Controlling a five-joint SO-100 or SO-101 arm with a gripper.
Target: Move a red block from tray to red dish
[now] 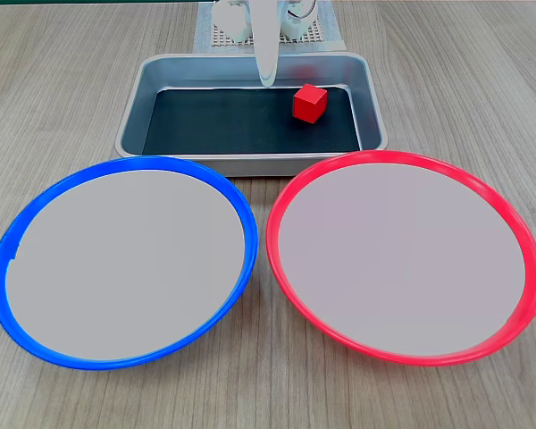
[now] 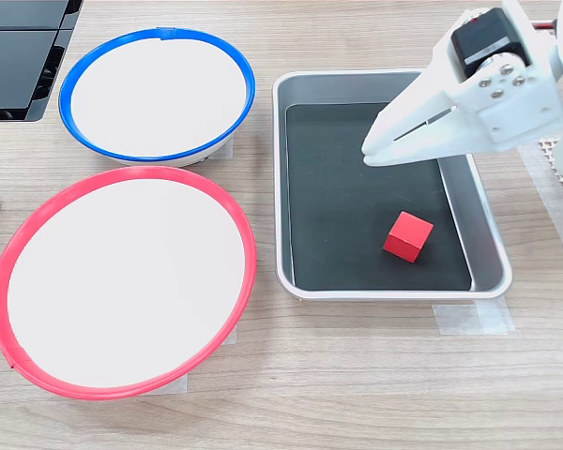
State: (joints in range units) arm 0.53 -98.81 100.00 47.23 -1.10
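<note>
Red block (image 1: 309, 103), silver/blk tray (image 1: 250, 164), red-rimmed dish (image 1: 277, 214).

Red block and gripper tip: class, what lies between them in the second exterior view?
Only bare black floor of the tray; nothing stands between the gripper and the red block.

first exterior view faces the arm across both dishes, close and low; second exterior view looks steeply down from beside it. both share the tray (image 1: 250, 163) (image 2: 295, 84) under the fingers (image 1: 267, 63) (image 2: 403, 127).
</note>
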